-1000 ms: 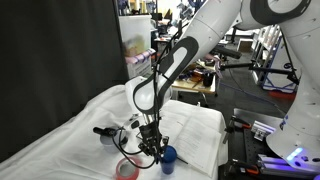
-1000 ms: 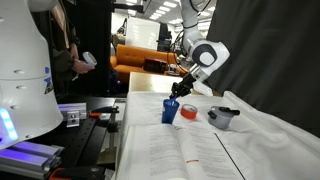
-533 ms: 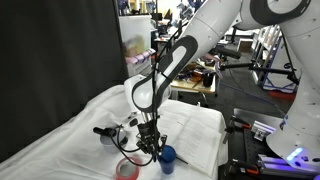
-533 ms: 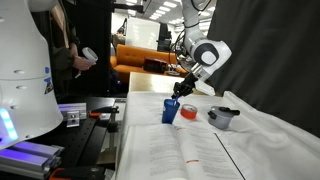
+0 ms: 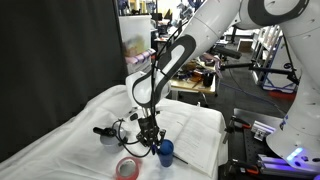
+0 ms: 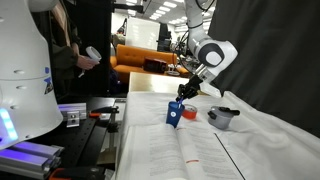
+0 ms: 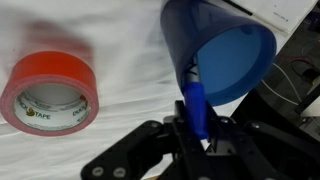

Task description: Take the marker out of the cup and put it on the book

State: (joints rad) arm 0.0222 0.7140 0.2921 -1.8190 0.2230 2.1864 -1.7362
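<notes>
The slim blue marker (image 7: 196, 100) sticks out of the bright blue cup (image 7: 218, 50), and my gripper (image 7: 199, 122) is shut on its upper end. In the wrist view the cup leans over, with its mouth turned towards the camera and the marker's lower part still inside. In both exterior views the gripper (image 5: 150, 133) (image 6: 186, 92) hangs just above the cup (image 5: 165, 152) (image 6: 175, 113). The open book (image 6: 180, 152) (image 5: 195, 130), with white pages, lies flat right beside the cup.
A red tape ring (image 7: 50, 95) (image 5: 127, 167) (image 6: 190, 116) lies on the white cloth close to the cup. A grey round pot with a black top (image 6: 222, 117) (image 5: 107, 135) stands a little farther off. Dark equipment borders the table.
My gripper has moved slightly sideways with the marker in it. The cup has tipped and shifted a little along with the marker.
</notes>
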